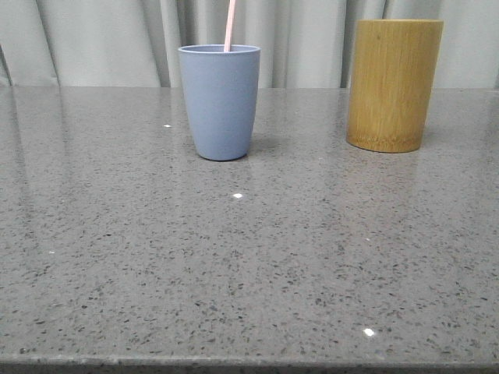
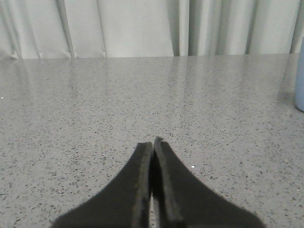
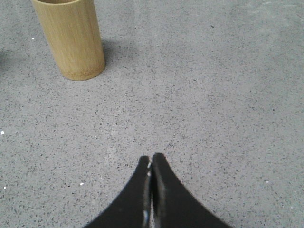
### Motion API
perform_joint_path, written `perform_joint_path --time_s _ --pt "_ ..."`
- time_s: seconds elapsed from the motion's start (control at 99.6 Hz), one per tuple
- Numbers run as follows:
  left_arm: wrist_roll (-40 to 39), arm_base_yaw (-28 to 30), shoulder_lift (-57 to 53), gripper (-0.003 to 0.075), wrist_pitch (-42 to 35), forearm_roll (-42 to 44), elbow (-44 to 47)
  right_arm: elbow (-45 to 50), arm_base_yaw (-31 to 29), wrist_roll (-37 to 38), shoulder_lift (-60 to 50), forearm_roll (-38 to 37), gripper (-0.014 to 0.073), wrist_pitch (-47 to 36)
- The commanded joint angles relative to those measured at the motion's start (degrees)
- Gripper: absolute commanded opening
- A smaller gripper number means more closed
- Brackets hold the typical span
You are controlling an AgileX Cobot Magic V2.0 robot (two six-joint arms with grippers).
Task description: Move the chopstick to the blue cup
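Note:
The blue cup (image 1: pixel 220 101) stands upright at the back of the grey stone table, left of centre. A pale pink chopstick (image 1: pixel 229 26) sticks up out of it and runs off the top of the front view. A sliver of the blue cup (image 2: pixel 299 78) also shows at the edge of the left wrist view. Neither arm appears in the front view. My left gripper (image 2: pixel 152 145) is shut with nothing between its fingers, low over bare table. My right gripper (image 3: pixel 151 159) is also shut and empty, well short of the bamboo holder.
A taller yellow-brown bamboo holder (image 1: pixel 394 84) stands at the back right, also in the right wrist view (image 3: pixel 70 38). Pale curtains (image 1: pixel 109 39) hang behind the table. The table's front edge (image 1: pixel 249 363) runs along the bottom of the front view.

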Motion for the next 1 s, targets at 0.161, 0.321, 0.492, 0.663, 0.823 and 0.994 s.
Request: perform_joint_path --time_s 0.161,0.321,0.492,0.663,0.823,0.994 --pt "-0.61 0.12 -2.00 -0.0019 -5.14 0.09 0.53 -1.38 -0.40 0.08 0.60 -2.39 -0.0067 -3.27" --pt "-0.61 0.12 -2.00 -0.0019 -5.14 0.09 0.53 -1.38 -0.40 0.08 0.60 -2.39 -0.0067 -3.27" --pt "-0.61 0.12 -2.00 -0.0019 -5.14 0.09 0.53 -1.38 -0.40 0.08 0.60 -2.39 -0.0067 -3.27" --pt "-0.61 0.12 -2.00 -0.0019 -5.14 0.09 0.53 -1.38 -0.40 0.08 0.60 -2.39 -0.0067 -3.27" --pt "-0.61 0.12 -2.00 -0.0019 -5.14 0.09 0.53 -1.38 -0.40 0.08 0.18 -2.39 -0.0067 -3.27" --pt "-0.61 0.12 -2.00 -0.0019 -5.14 0.09 0.53 -0.84 -2.88 -0.81 -2.36 -2.82 -0.0067 -7.23"
